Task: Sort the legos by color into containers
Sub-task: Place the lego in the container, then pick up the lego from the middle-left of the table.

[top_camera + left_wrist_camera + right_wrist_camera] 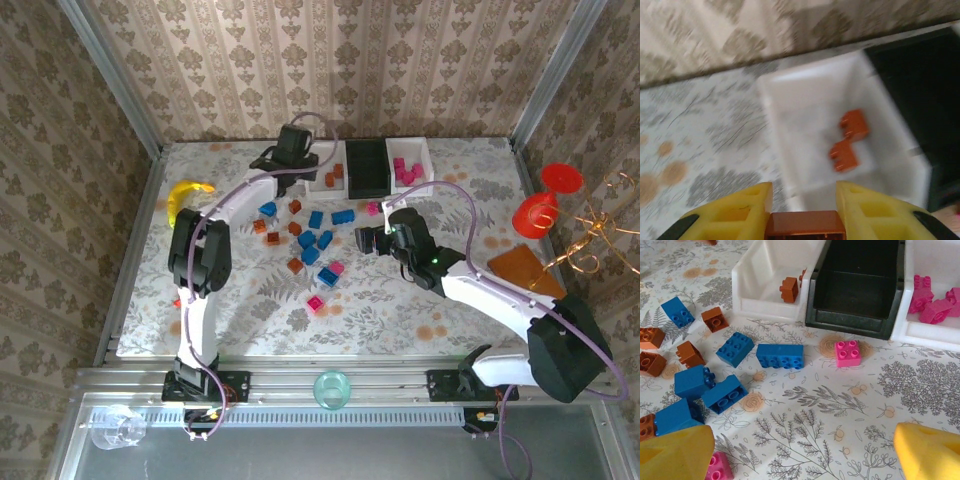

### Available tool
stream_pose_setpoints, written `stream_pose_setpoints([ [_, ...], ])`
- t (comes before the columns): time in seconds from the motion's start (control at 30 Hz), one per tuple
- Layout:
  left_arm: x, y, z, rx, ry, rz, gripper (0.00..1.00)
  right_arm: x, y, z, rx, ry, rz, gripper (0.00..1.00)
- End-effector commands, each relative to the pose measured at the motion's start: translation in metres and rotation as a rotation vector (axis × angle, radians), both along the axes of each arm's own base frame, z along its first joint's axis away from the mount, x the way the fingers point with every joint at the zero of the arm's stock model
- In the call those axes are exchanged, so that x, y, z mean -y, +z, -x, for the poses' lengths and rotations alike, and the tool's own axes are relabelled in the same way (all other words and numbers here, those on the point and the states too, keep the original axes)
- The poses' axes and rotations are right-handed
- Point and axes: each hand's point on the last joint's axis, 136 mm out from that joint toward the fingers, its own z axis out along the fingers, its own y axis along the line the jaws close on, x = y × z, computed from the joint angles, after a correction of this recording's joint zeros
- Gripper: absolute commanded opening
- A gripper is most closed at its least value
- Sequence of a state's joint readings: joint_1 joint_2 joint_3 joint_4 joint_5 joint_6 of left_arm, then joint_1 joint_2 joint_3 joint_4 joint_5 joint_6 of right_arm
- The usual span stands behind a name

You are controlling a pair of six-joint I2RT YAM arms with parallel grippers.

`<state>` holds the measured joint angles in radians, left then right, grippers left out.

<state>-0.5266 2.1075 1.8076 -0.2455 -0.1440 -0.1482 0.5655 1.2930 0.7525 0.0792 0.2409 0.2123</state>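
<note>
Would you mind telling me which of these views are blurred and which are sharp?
Left wrist view: motion-blurred, the white tray and its two orange bricks smeared. Right wrist view: sharp on the legos, its own yellow fingers soft. Top external view: crisp, evenly lit.

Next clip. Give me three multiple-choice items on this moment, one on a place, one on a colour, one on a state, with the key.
1. Where do the already sorted pink plastic bricks lie?
A. in the left white square tray
B. in the black square tray
C. in the right white square tray

2. What colour is the small plastic brick held in the left gripper?
A. blue
B. reddish-brown
C. pink

3. How does the right gripper stand?
A. open, holding nothing
B. shut, holding nothing
C. shut on a brick

Key: 1 C, the right wrist view shows them inside that tray. 2 B, the left wrist view shows it clamped between the yellow fingers. 3 A, its fingers stand wide apart above the patterned table.
</note>
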Motion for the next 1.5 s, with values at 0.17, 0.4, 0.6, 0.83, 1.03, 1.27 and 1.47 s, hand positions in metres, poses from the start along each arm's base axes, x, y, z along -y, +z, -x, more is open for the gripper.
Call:
stream_pose_setpoints([
  [0.17, 0.027, -0.031, -0.049, 0.011, -0.035, -0.093, 0.34, 0.012, 0.005, 0.001, 0.020, -0.048, 0.005, 0.94],
  [0.4, 0.039, -0.029, -0.076, 0.032, -0.038, -0.124, 0.47, 0.012, 0.004, 0.000, 0.019, -0.052, 0.009, 0.94],
  [0.6, 0.028, 0.003, -0.056, 0.033, -0.028, -0.123, 0.66, 0.012, 0.002, -0.001, 0.015, -0.051, 0.011, 0.94],
  [0.83, -0.026, 0.018, 0.028, 0.026, -0.006, -0.083, 0.72, -0.013, 0.005, 0.005, 0.020, 0.090, -0.028, 0.94],
  [1.03, -0.107, -0.027, 0.091, -0.135, 0.062, 0.028, 0.76, -0.039, 0.002, 0.013, 0.018, 0.196, -0.055, 0.94],
  [1.27, -0.148, -0.086, 0.094, -0.315, 0.199, 0.062, 0.83, -0.040, -0.002, 0.010, 0.003, 0.181, -0.050, 0.94],
  [1.47, -0.157, -0.124, 0.083, -0.405, 0.258, 0.060, 0.75, -0.039, 0.000, 0.011, 0.014, 0.172, -0.052, 0.94],
])
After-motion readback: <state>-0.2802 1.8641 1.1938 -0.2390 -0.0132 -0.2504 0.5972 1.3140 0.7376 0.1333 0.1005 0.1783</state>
